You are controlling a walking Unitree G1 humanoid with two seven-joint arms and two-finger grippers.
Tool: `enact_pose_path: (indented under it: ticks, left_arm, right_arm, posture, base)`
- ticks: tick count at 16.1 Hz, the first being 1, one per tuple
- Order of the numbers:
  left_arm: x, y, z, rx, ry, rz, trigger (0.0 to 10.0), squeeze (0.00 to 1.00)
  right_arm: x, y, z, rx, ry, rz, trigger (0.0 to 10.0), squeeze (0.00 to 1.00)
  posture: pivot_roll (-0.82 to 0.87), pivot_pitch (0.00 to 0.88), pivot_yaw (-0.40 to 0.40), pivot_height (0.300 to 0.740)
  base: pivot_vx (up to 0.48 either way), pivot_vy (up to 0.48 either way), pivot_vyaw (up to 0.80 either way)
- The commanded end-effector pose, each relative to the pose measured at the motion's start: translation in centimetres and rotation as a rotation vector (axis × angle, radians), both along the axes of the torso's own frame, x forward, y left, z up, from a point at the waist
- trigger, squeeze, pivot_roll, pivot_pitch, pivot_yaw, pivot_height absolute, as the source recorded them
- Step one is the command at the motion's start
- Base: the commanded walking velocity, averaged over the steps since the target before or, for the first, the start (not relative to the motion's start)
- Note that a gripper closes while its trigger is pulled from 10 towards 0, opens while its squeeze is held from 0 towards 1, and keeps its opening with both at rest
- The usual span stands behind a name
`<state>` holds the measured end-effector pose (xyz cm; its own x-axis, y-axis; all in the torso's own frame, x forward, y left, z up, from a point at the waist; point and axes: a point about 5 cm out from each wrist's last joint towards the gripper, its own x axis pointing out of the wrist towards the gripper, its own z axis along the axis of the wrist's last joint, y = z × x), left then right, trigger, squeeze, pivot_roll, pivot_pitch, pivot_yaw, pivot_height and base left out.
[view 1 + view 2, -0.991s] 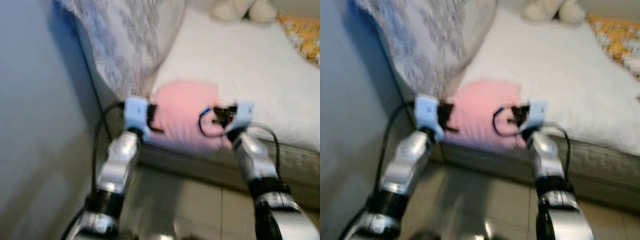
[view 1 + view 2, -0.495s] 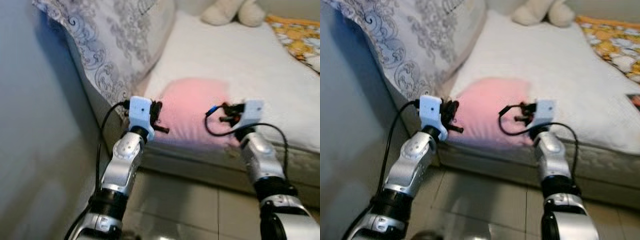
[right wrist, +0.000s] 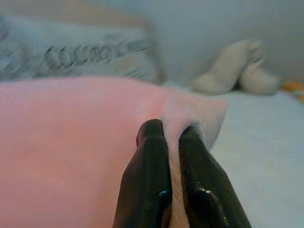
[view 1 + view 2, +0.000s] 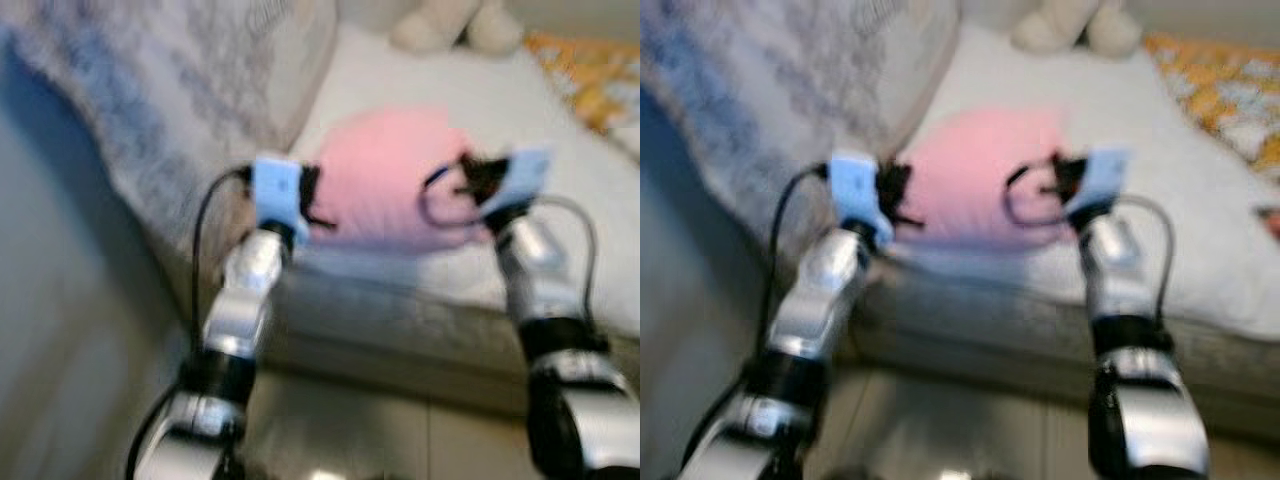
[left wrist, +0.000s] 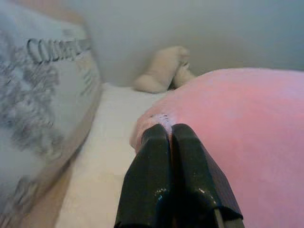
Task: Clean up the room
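Pink pillow (image 4: 385, 175) is being lifted off the bed near its front edge, left gripper (image 5: 170, 137) and right gripper (image 3: 172, 130) each pinching a corner of fabric, and such thin bites could slip if it sags on the way up.

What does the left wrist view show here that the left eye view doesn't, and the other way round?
Left wrist view alone: the left gripper shut on a corner of the pink pillow, fabric pinched between its fingers. Left eye view alone: the right gripper at the pillow's other side, both silver arms, the bed edge and the floor. Both: the pink pillow over the white bed, the patterned pillow and the cream stuffed toy.
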<state>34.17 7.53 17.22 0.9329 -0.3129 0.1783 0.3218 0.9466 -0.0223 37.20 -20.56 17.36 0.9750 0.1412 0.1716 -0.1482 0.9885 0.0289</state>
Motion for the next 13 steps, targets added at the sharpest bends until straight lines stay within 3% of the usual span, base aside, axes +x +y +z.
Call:
enact_pose_path:
  ticks: [1, 6, 10, 13]
  left_arm:
    - [0.4, 1.1, 0.9, -0.002, -0.037, 0.047, 10.0, 0.0]
    - [1.7, 1.4, 2.3, 0.023, -0.069, 0.071, 10.0, 0.0]
    - [3.2, 1.4, 2.4, 0.036, -0.039, 0.085, 10.0, 0.0]
    - [5.1, 3.3, 2.8, 0.054, -0.019, 0.17, 10.0, 0.0]
  right_arm:
    - [0.5, 1.0, 2.0, 0.009, -0.076, 0.025, 10.0, 0.0]
    - [1.5, 1.6, 2.6, -0.01, -0.056, 0.062, 10.0, 0.0]
    - [2.7, 1.3, 2.4, 0.023, 0.036, 0.056, 10.0, 0.0]
    - [3.4, 2.7, 2.8, -0.005, 0.07, 0.098, 10.0, 0.0]
  posture:
    - [0.1, 0.0, -0.018, 0.74]
    - [0.11, 0.0, -0.019, 0.74]
    - [0.13, 0.009, -0.021, 0.74]
    - [0.16, 0.044, -0.025, 0.74]
  base:
    - [0.48, 0.0, 0.0]
    - [0.478, 0.0, 0.0]
    - [0.473, 0.0, 0.0]
    - [0.461, 0.0, 0.0]
